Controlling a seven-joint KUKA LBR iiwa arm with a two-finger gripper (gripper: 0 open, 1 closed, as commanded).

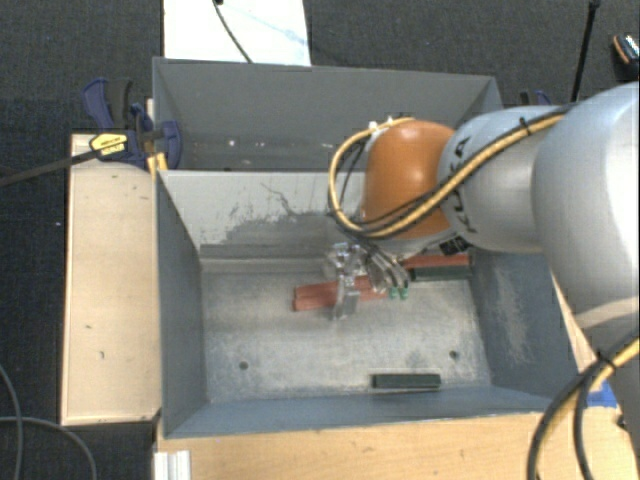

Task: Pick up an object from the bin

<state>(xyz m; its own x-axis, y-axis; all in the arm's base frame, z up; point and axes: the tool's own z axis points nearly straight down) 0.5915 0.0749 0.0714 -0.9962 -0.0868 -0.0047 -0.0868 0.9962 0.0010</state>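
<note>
My gripper hangs low over the middle of the bin floor, its metal fingers down at a reddish-brown flat block. The block lies lengthwise, its left end sticking out from under the fingers. I cannot tell whether the fingers are round it or beside it. A red flat piece lies just right of the gripper, partly hidden by the arm. Small green bits show beside the fingers.
A dark flat bar lies near the bin's front wall, right of centre. The arm with its orange cover and yellow cable hides the bin's right rear part.
</note>
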